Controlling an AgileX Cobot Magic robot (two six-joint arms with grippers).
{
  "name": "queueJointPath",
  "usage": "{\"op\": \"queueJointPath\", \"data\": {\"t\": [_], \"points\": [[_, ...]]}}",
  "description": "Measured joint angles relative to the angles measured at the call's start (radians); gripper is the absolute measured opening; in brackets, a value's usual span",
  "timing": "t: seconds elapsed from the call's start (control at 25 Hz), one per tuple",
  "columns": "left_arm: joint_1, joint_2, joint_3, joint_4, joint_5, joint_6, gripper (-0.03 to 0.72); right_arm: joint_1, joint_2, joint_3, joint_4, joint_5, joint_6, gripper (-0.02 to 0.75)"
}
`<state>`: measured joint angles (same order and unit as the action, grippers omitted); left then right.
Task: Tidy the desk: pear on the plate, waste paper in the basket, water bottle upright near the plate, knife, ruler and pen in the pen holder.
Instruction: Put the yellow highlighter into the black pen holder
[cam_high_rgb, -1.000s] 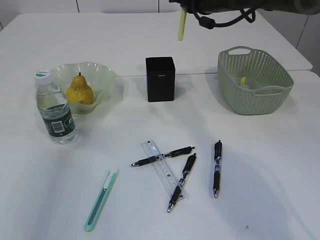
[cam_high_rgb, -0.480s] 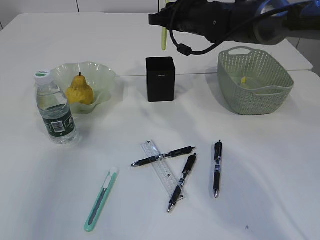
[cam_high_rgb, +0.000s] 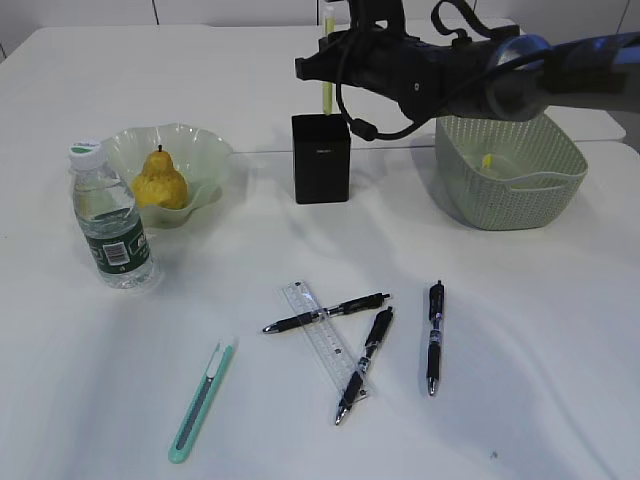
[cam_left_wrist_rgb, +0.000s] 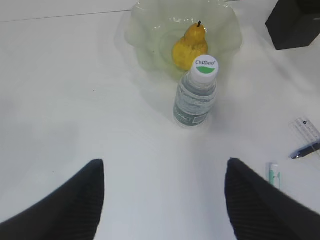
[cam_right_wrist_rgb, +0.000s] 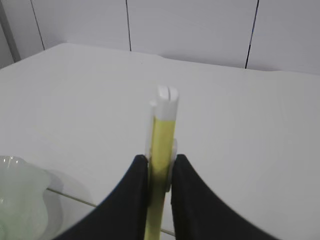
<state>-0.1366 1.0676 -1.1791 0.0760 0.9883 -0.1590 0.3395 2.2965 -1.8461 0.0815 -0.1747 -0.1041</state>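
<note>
Reaching level over the pen holder (cam_high_rgb: 321, 158), right arm's fingers (cam_right_wrist_rgb: 181, 172) pinch yellow knife (cam_right_wrist_rgb: 161, 160).

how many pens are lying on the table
3. One lies across the ruler, one sits just right of the ruler's lower end, and one lies alone farther right. None seem hidden.

Exterior camera looks down at a slant across the table (cam_high_rgb: 520, 330) from the near edge. Left wrist camera sits high, facing down on the bottle (cam_left_wrist_rgb: 196, 92) and plate (cam_left_wrist_rgb: 145, 30), both shared with exterior. Right wrist camera faces level, close on the yellow knife (cam_right_wrist_rgb: 161, 165).
</note>
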Motion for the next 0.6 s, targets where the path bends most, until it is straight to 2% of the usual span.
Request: {"op": "queueJointPath", "data": {"t": [0.6], "points": [[0.0, 0.0, 0.0, 0.0, -0.004, 0.0, 0.527, 0.0, 0.086, -0.002, -0.071, -0.107, -0.002, 0.127]]}}
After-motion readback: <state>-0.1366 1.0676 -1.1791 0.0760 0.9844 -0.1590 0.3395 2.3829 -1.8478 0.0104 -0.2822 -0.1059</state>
